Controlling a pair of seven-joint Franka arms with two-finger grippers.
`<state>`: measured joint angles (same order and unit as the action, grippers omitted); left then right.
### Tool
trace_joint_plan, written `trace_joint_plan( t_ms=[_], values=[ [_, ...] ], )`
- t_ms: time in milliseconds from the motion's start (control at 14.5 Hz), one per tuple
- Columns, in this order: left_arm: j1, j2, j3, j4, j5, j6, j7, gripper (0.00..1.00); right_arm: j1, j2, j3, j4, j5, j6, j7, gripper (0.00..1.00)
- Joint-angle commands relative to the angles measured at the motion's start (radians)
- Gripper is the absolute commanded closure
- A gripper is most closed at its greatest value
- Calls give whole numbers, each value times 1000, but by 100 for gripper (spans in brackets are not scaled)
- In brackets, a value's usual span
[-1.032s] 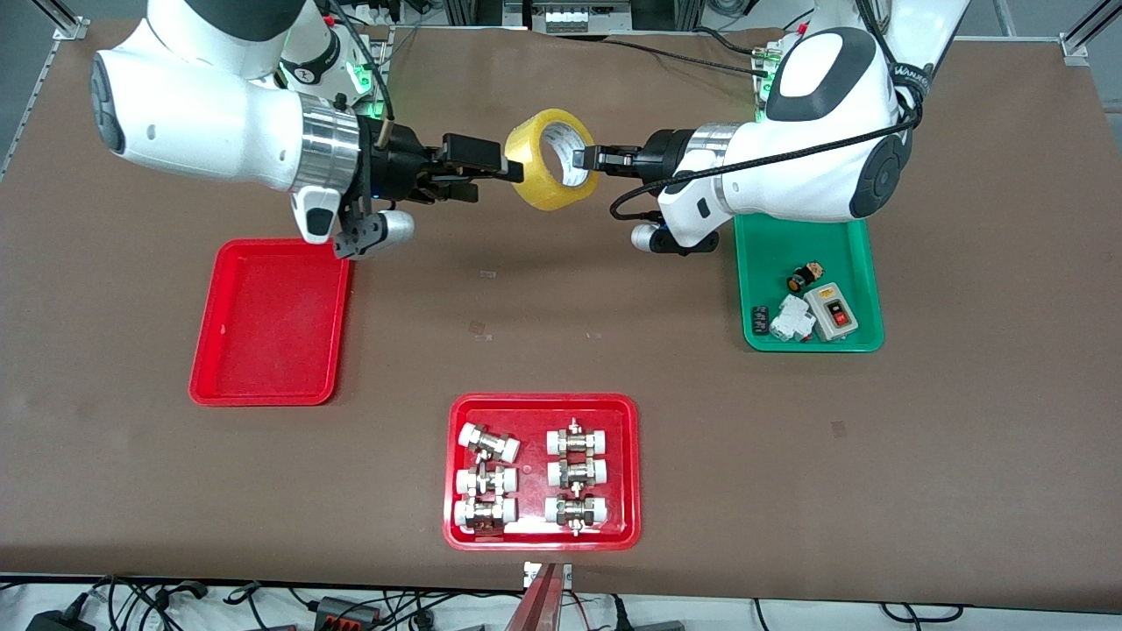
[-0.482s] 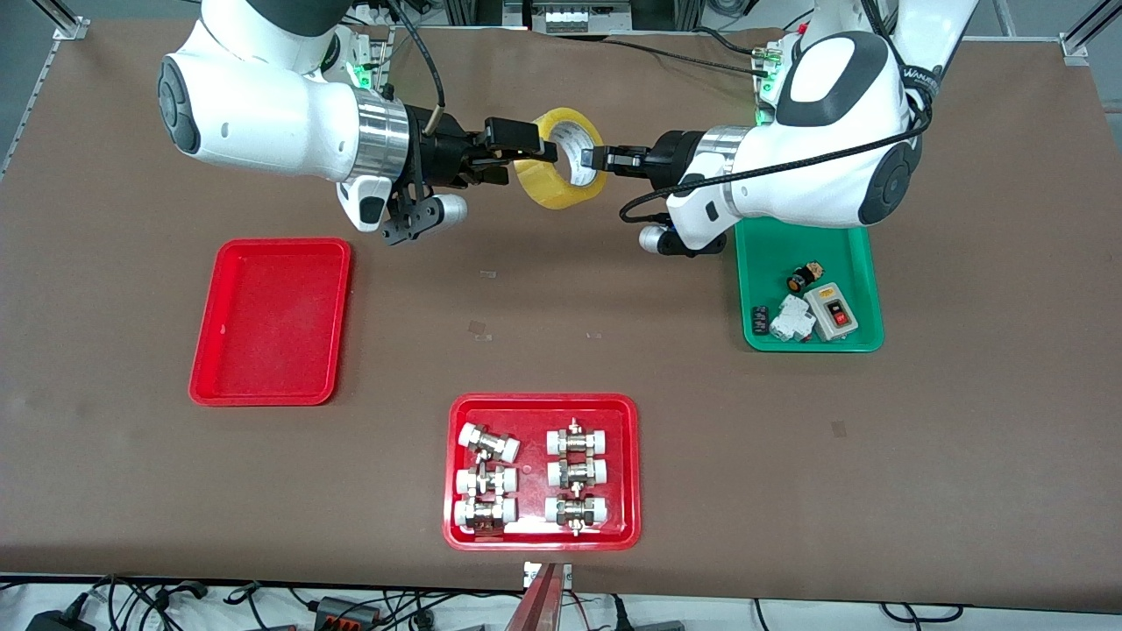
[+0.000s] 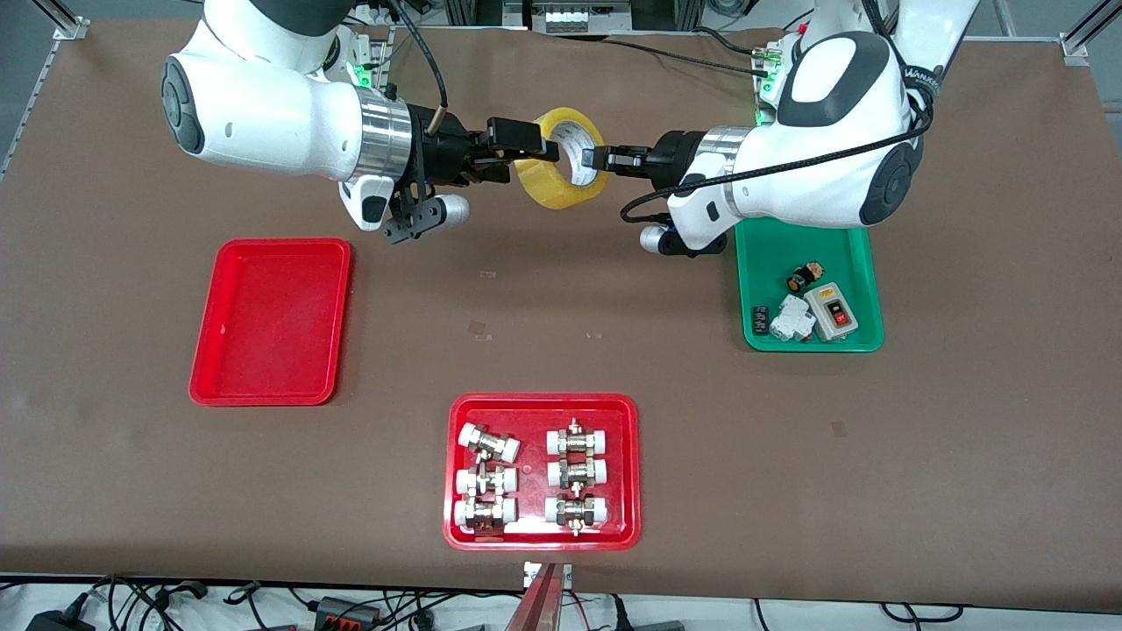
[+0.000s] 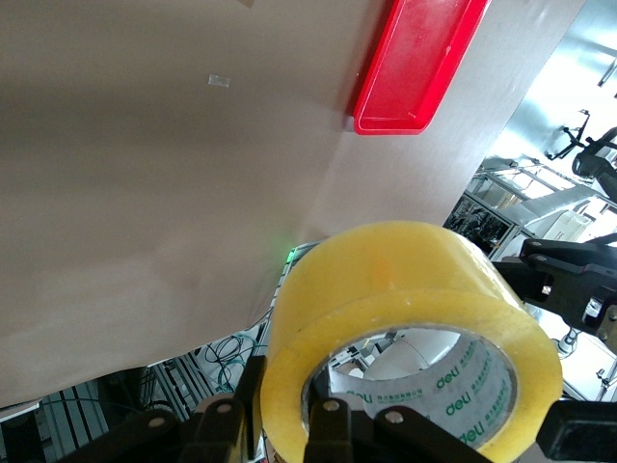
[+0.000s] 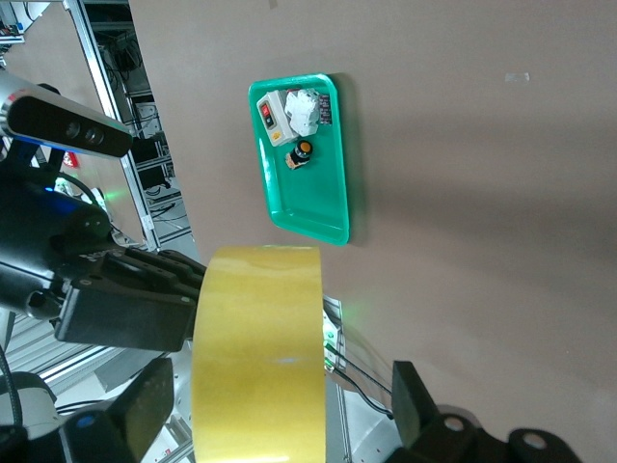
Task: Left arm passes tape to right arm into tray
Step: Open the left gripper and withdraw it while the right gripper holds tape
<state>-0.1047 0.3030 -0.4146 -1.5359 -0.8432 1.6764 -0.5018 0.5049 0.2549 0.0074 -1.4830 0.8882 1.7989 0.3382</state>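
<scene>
The yellow tape (image 3: 549, 187) hangs in the air over the middle of the table, toward the robots' bases. My left gripper (image 3: 589, 159) is shut on the roll's wall, one finger inside the white core and one outside, as the left wrist view shows (image 4: 289, 405). My right gripper (image 3: 536, 154) is open and straddles the tape's width; in the right wrist view (image 5: 280, 400) its fingers (image 5: 416, 394) stand apart from the tape (image 5: 255, 347). The plain red tray (image 3: 272, 320) lies empty toward the right arm's end and also shows in the left wrist view (image 4: 415, 68).
A red tray with several metal pipe fittings (image 3: 543, 535) lies near the front camera's edge. A green tray (image 3: 811, 337) with a switch box and small parts lies under the left arm, also seen in the right wrist view (image 5: 333, 217).
Over the last second my right gripper moved in toward the tape until its open fingers straddled it; the left gripper held the tape nearly still. Little has moved in the last half second.
</scene>
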Motion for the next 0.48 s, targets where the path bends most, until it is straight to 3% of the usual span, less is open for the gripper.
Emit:
trace_joint_plan(
  t_ms=[0,138,275,413],
  values=[
    [5,7,-1,31,-10,-26,12,100,11,0,-9,3,15,-9,9,0],
    [5,7,-1,31,-10,-26,12,100,9,0,-9,3,15,-9,4,4],
    [5,7,-1,31,-10,-26,12,100,11,-2,-9,3,15,-9,11,29],
    [5,7,-1,30,-10,-26,14,100,11,0,-9,3,15,-9,12,46]
  ],
)
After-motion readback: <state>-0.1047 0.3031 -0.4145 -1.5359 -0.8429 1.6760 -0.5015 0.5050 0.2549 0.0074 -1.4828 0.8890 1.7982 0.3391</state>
